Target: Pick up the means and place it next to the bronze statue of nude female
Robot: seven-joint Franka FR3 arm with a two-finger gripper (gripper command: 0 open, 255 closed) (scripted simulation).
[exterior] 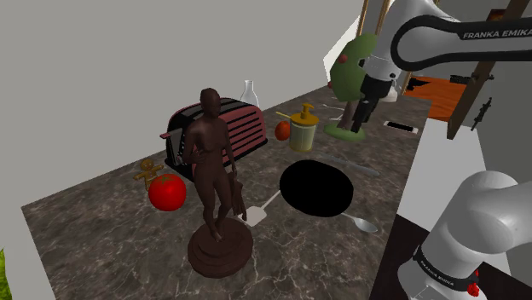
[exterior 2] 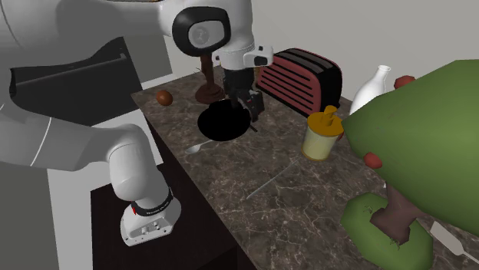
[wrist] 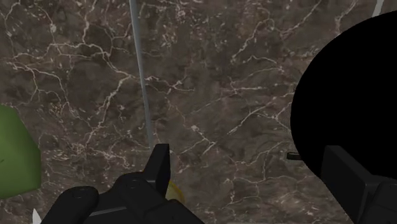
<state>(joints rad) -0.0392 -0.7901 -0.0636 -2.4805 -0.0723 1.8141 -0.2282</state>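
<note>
Black two-finger pincer point(wrist: 251, 167) hangs released over the dark veined marble countertop point(wrist: 222, 83), its jaws wide apart and clasping nothing; in the second exterior view it sits at upper centre point(exterior 2: 249, 106), and in the shoulder view at upper right point(exterior: 359, 124), in front of the green tree figure point(exterior: 354, 72).

I take the task's thing to be the thin grey rod point(wrist: 141, 76), which lies flat on the stone. In the wrist view it ends just ahead of one fingertip rather than in the gap. In the second exterior view it is a faint line right of centre point(exterior 2: 275, 180), near the yellow lidded jar point(exterior 2: 321, 136).

Risks as I judge them:
- The rod lines up with one finger, not the middle of the gap, so a straight descent could land on it or push it aside.
- The edge of the flat black round disc point(wrist: 356, 83) reaches in by the other finger, which could catch it on closing.
- So slim and low a rod may slip out, or the fingertips may scrape the marble.
- Gripped near its end, it could swing in transit.
- The dark bronze nude female statue point(exterior: 213, 170) stands tall on a round base at the shoulder view's lower centre, with a white spatula point(exterior: 260, 210) just beside it, and either could be knocked.
</note>
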